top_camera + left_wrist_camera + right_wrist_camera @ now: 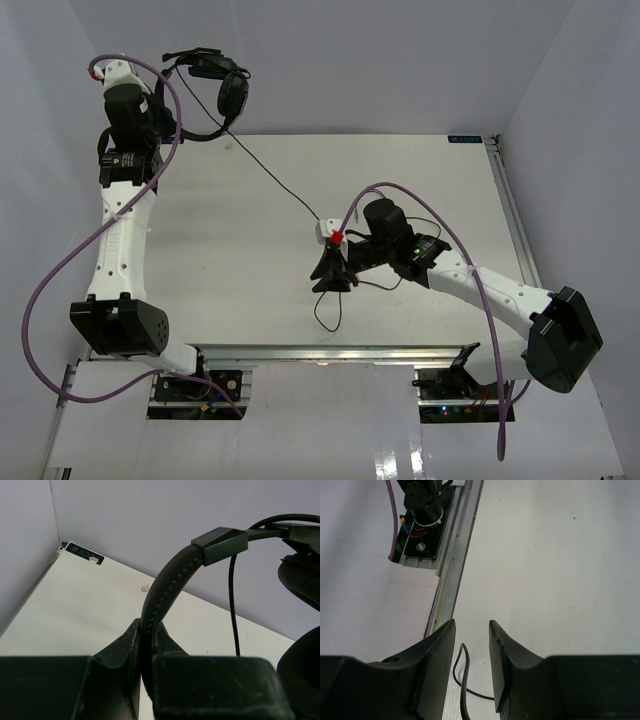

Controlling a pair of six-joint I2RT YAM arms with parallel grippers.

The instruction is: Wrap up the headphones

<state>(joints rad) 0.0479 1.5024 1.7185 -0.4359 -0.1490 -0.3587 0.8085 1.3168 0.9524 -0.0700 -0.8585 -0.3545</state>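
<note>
Left gripper (147, 632) on headphones (170, 585) — label (85, 554) illegible

Black dominates the headphones (225, 95) in front of you: matte black earcups, a black headband (167, 585) with a row of matching black stitching, and a thin black cord (233, 610) against the white table (230, 290). Your left gripper (147, 632) and right gripper (471, 630) are black too, scuffed with pale grey marks. Your arms (115, 250) are white with black joints and carry purple cables (393, 515). A red spot (338, 237) and a green light (417, 247) show near your right wrist. The walls (400, 60) are pale lavender-grey. A black label (84, 553) bears light blue lettering. The rail (457, 565) is silver, with red and blue wires (410, 530) beside it.
</note>
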